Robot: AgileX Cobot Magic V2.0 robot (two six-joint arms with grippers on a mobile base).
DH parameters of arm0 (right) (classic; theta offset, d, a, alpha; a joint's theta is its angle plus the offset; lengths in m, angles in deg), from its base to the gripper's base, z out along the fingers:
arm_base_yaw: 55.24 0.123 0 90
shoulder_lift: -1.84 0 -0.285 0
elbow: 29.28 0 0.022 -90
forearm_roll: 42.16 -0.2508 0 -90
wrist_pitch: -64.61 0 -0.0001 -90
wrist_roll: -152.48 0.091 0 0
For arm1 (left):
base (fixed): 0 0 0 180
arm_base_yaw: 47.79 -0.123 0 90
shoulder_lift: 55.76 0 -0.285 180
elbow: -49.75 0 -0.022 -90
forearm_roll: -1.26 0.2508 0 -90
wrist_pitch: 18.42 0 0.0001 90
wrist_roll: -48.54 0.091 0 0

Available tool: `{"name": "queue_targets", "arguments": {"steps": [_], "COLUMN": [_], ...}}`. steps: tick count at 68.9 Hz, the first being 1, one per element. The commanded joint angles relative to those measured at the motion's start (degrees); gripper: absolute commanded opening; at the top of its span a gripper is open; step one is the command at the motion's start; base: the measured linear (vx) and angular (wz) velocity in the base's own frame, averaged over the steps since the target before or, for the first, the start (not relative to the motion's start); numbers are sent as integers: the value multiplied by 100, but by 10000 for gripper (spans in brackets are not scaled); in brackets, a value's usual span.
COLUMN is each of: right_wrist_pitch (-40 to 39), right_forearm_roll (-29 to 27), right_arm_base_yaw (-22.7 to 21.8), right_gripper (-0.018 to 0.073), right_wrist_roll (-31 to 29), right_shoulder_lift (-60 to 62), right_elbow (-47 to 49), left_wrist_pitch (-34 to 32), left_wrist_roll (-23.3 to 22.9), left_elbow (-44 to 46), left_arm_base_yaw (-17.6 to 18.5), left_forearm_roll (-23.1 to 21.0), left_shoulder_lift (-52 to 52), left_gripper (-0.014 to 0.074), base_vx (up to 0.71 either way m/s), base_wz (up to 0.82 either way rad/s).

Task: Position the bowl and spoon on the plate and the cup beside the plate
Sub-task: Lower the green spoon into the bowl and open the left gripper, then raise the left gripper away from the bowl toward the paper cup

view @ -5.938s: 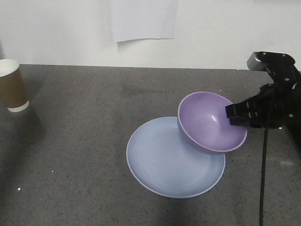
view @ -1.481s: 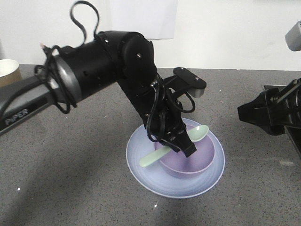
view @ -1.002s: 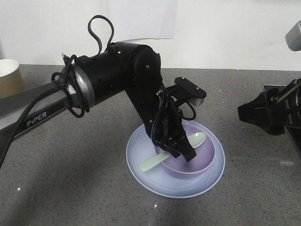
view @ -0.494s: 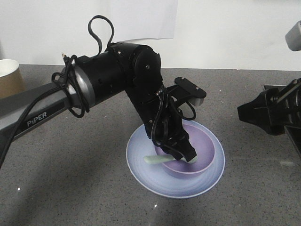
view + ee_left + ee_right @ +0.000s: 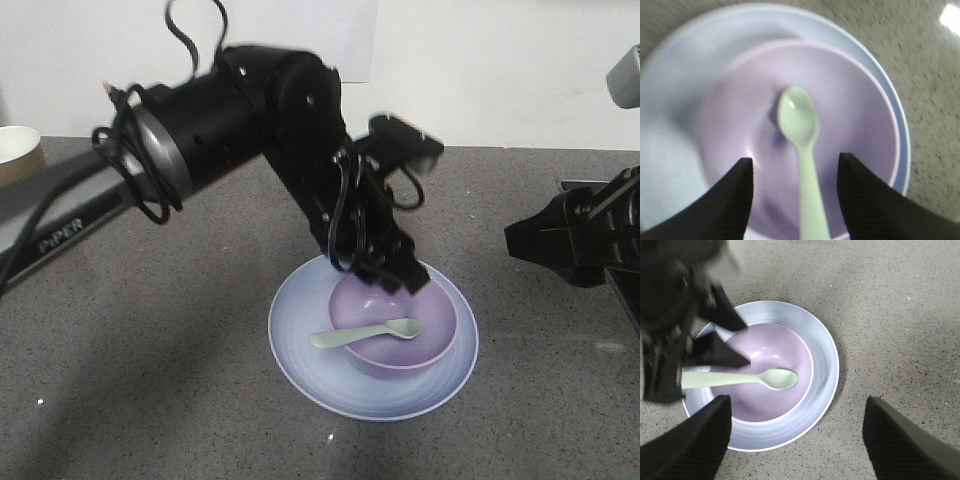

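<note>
The lavender bowl (image 5: pixel 440 322) sits in the middle of the pale blue plate (image 5: pixel 300 355). The mint-green spoon (image 5: pixel 365 333) lies in the bowl, scoop inside and handle sticking out over the bowl's left rim. My left gripper (image 5: pixel 388 272) hovers open just above the bowl's back rim; in its wrist view the spoon (image 5: pixel 799 122) lies free between the spread fingers (image 5: pixel 735 200), touching neither. At the right my right gripper (image 5: pixel 515 240) is open and holds nothing; its wrist view looks down on the plate (image 5: pixel 826 355) and the bowl (image 5: pixel 785 347). The brown cup (image 5: pixel 15 158) stands far left, partly behind my left arm.
The grey speckled countertop (image 5: pixel 150 390) ends at a white wall with a paper sheet (image 5: pixel 305 40) taped to it. My left arm (image 5: pixel 220 130) stretches from the left edge across the table's middle to the plate.
My left gripper has opened, let go of the spoon and risen toward the back. The spoon now rests in the bowl. The right arm has not moved.
</note>
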Motion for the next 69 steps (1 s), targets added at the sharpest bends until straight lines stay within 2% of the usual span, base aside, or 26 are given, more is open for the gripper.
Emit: {"name": "queue_targets", "arguments": {"steps": [1,5,12,17,26,40,55,69], "right_wrist_pitch": [-337,-337,-355,-360,-360,-356,-356,-356], "right_forearm_roll": [-30,-30,-30,-30,-30,-30,-30,-30], "right_arm_base_yaw": [-6,-6,-6,-6,-6,-6,-6,-6], "right_gripper": [520,520,520,520,520,520,520,520], "right_wrist_roll": [-10,-10,-10,-10,-10,-15,-15,-15], "right_shoulder_lift": [76,76,76,76,76,76,76,76], "right_elbow": [178,178,178,178,178,178,178,178], "left_wrist_pitch": [28,28,28,28,28,28,19,-5], "left_wrist_roll": [-332,-466,-642,-703,-864,-1278,-1406,-1406], "left_elbow": [484,623,726,726,726,726,726,726], "left_arm_base_yaw": [-113,-261,-740,-1156,-2110,-3338,-4357,-5081], "left_forearm_roll": [275,392,420,420,461,1127,1419,1400], "left_shoulder_lift": [-512,-626,-869,-1026,-1287,-1424,-1400,-1226], "left_gripper": [377,377,377,377,377,377,377,377], "base_vx": [0,0,0,0,0,0,0,0], "base_wz": [0,0,0,0,0,0,0,0]}}
